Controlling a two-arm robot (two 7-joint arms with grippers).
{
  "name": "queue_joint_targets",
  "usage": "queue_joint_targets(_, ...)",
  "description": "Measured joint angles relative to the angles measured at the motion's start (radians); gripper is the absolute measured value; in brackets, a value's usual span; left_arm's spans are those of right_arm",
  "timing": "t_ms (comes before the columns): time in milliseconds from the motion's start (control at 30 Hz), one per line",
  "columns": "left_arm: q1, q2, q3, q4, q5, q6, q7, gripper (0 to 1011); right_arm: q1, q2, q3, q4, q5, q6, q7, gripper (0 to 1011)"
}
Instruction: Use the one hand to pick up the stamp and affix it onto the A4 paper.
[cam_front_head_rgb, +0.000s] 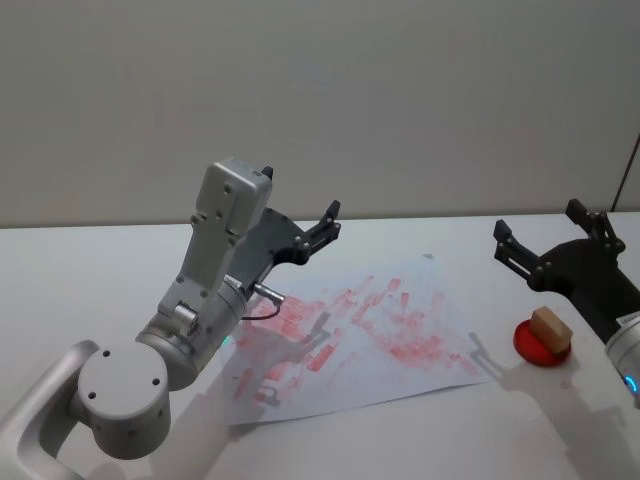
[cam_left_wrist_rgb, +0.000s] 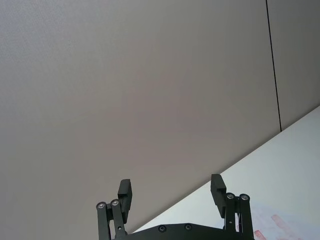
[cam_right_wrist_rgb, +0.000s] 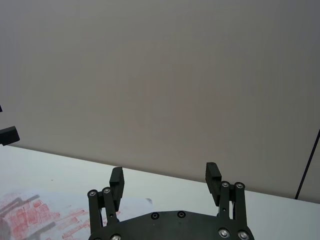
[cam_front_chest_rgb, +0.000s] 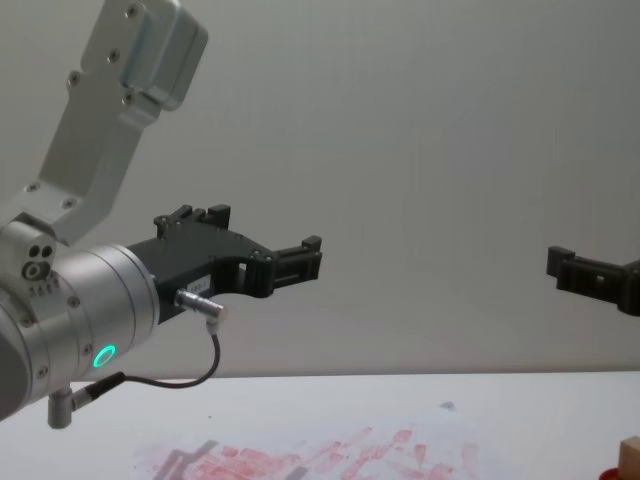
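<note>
Right, your stamp (cam_front_head_rgb: 551, 327) sits on the red pad (cam_front_head_rgb: 522, 347) at 3 o'clock of the A4 paper (cam_front_head_rgb: 400, 340). The right gripper (cam_front_head_rgb: 535, 222) hangs spread and empty toward its 12 o'clock, and the left gripper (cam_front_head_rgb: 331, 221) is spread and idle near the paper's 11 o'clock. The block looks like light, stiff wood, probably not slippery, so pinch its two flat sides above the inked face.
</note>
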Motion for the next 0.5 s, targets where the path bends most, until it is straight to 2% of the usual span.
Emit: queue_joint_targets(500, 0.0, 0.0, 0.0, 0.0, 0.0, 0.0, 0.0, 1001, 0.0, 0.0, 0.0, 0.0, 0.0, 0.0, 0.0, 1001)
